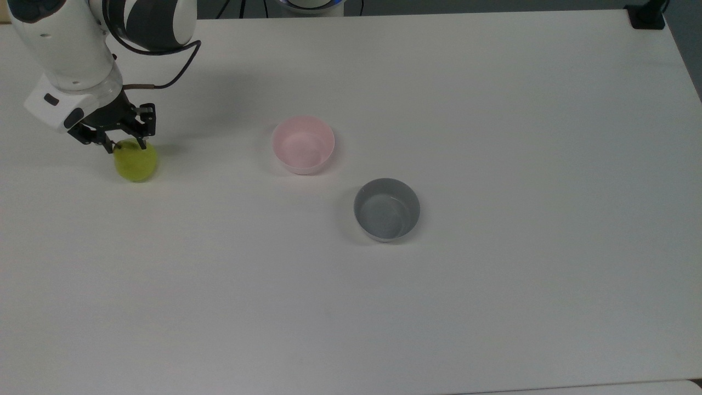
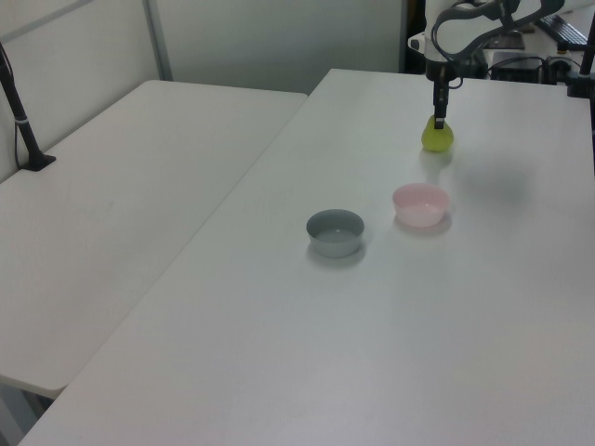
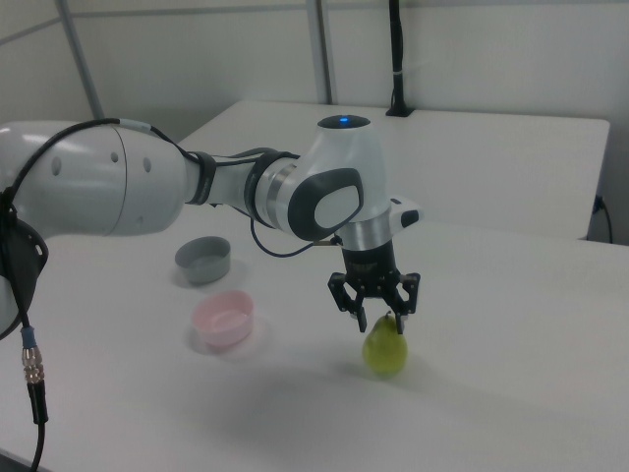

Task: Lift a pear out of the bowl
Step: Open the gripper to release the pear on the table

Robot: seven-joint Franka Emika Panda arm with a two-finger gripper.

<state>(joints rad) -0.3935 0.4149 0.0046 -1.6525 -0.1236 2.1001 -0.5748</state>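
Observation:
The yellow-green pear (image 1: 135, 163) stands on the white table at the top view's far left, well away from the pale pink bowl (image 1: 303, 144), which has nothing inside. My gripper (image 1: 126, 145) hangs straight down over the pear's top, open, with one finger on either side of the narrow neck. The right view has the pear (image 3: 385, 349) resting upright on the table under the gripper (image 3: 383, 320), with the pink bowl (image 3: 223, 320) to the right view's left. In the left view the pear (image 2: 437, 137) sits beyond the pink bowl (image 2: 420, 204).
A grey bowl (image 1: 386, 209) of similar size stands to the lower right of the pink one in the top view, holding nothing. A second white table (image 2: 112, 214) adjoins on the left view's left. A black post base (image 1: 647, 19) sits at the table's far corner.

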